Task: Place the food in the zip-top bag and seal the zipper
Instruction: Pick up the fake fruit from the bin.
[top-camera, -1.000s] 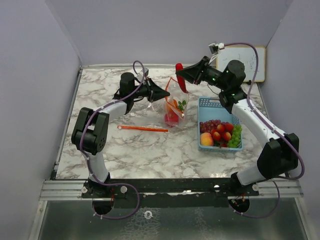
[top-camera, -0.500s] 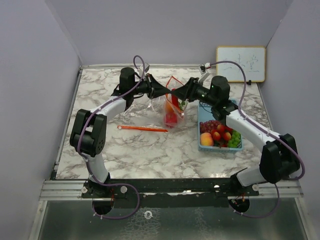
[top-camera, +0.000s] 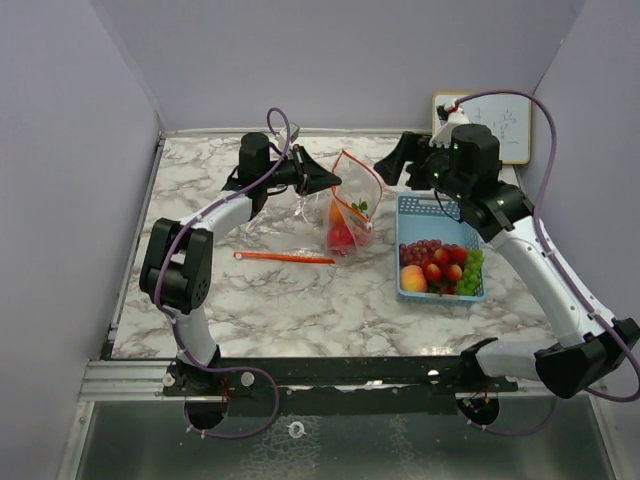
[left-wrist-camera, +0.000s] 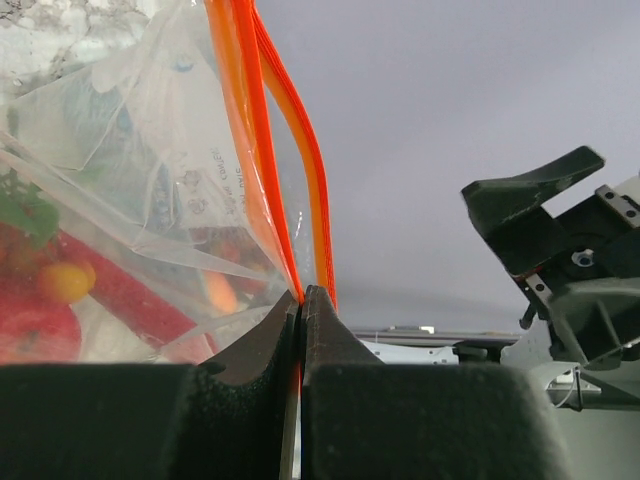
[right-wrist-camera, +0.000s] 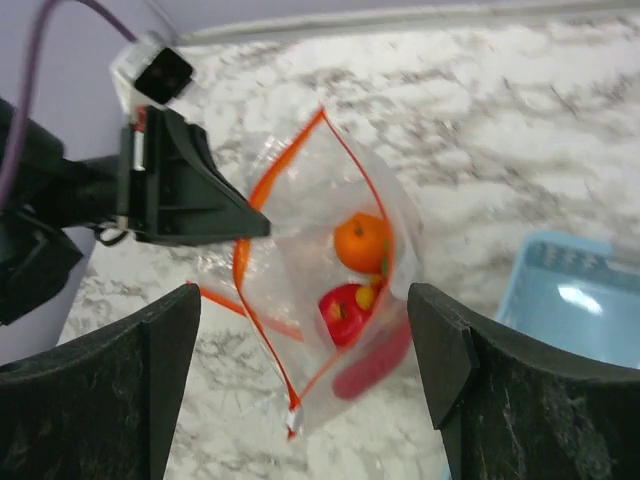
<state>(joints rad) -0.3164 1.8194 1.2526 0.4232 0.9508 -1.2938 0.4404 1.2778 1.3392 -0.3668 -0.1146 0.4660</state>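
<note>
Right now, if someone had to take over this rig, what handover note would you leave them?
Left gripper: shut on the orange rim of the zip-top bag, holding its mouth open.
Right gripper: open, empty, moving away from the bag.
Done, in the bag: orange, apple, red chili.
In the blue basket: peach, small red fruits, purple grapes, green grapes.
Left to do: move the basket's food across, then seal the zipper.
</note>
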